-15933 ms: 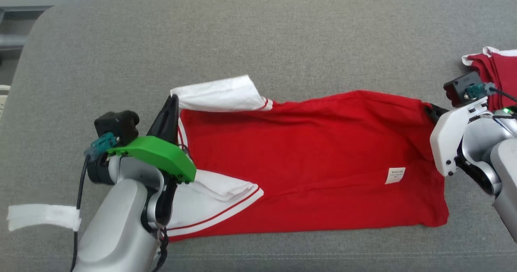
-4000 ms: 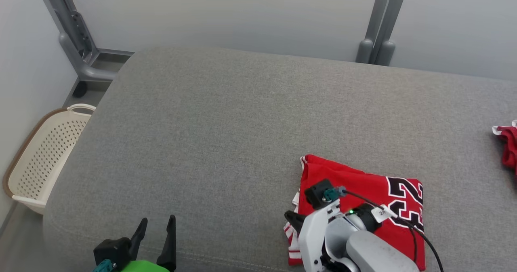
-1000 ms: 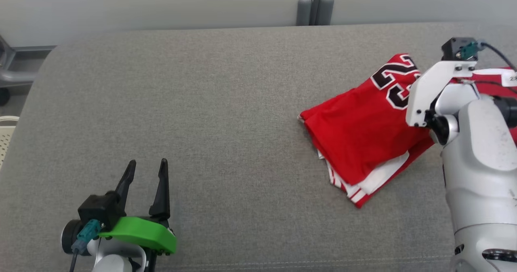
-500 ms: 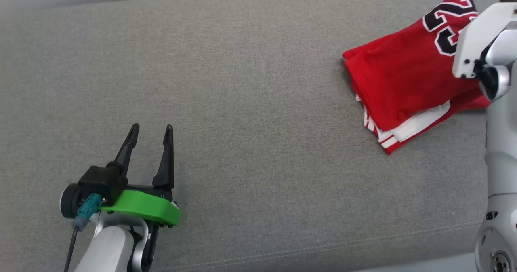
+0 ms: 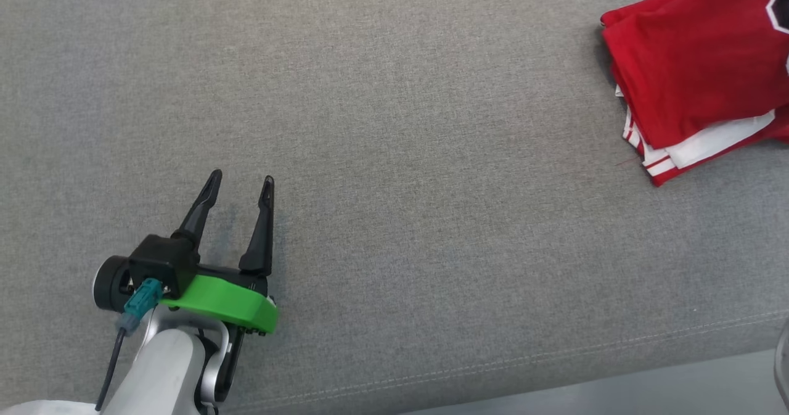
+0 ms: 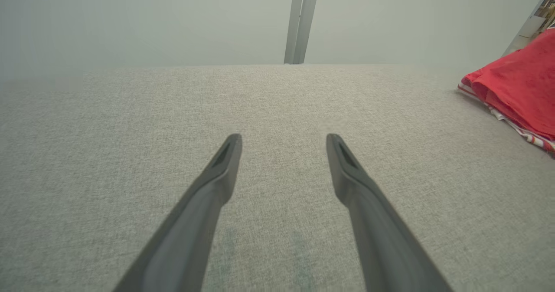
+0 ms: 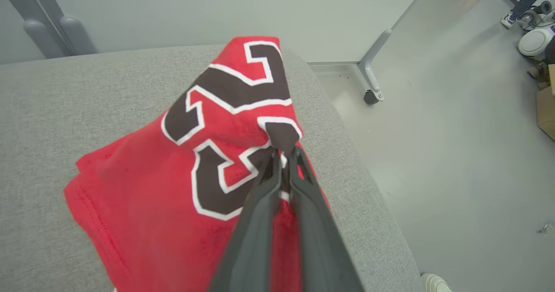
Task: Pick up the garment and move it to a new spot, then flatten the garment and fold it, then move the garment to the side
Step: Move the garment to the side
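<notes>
We've got our right gripper (image 7: 285, 152) clamped on the folded red garment (image 5: 690, 76) at the head view's upper right; left gripper (image 5: 241, 177) sits lower left, fingers apart, over the grey cushion (image 5: 394, 156).

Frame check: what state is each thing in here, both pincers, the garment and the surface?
Red jersey with black-and-white numbers: folded, gripped at its numbered edge.
Left pincer: open, holding nothing.
Right pincer: shut on the jersey.
Grey fabric cushion: smooth, with the jersey near its right end.
</notes>
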`<state>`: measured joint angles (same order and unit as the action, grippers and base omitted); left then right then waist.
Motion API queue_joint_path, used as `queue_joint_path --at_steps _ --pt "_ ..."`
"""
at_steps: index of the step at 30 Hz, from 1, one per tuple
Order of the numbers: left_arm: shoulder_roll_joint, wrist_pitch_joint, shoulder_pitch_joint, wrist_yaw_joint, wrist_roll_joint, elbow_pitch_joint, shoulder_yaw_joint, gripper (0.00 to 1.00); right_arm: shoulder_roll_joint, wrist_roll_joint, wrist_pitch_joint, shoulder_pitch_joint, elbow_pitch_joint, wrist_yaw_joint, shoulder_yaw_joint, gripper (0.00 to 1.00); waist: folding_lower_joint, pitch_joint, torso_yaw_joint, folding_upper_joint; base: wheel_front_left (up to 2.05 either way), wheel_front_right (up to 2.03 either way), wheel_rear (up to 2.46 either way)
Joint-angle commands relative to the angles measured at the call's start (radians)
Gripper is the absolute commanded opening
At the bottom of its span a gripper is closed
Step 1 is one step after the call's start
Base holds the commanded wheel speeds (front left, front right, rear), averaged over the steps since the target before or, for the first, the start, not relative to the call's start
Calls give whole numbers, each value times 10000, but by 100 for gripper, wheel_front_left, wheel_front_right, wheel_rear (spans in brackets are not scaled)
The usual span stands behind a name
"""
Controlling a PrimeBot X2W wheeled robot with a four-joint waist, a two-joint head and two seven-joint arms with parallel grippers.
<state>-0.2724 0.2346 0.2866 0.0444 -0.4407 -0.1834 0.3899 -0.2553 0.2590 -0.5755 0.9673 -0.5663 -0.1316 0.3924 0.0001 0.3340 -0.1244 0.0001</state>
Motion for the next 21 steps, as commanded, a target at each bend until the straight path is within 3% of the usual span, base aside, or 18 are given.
queue_joint_path --at_steps 1,11,12,13,21 --pt "-109 -19 104 -39 79 75 19 100 -190 171 166 -93 -16 18 169 0 -1 131 125 -1 0 0 0" --pt "-537 -281 75 8 331 614 172 100 -747 1732 1546 -232 -759 18 2539 0 -1 567 700 -1 0 0 0" --pt "-596 -303 35 10 368 672 183 100 -726 1889 1679 -227 -865 18 2765 66 -1 584 727 -1 0 0 0" --pt "-655 -361 0 34 399 767 185 100 -713 2067 1851 -202 -932 18 3008 100 -1 605 744 -1 0 0 0" --pt "-981 -607 38 86 569 1371 286 100 -357 3063 2889 72 -1660 18 4052 100 -1 486 678 -1 0 0 0"
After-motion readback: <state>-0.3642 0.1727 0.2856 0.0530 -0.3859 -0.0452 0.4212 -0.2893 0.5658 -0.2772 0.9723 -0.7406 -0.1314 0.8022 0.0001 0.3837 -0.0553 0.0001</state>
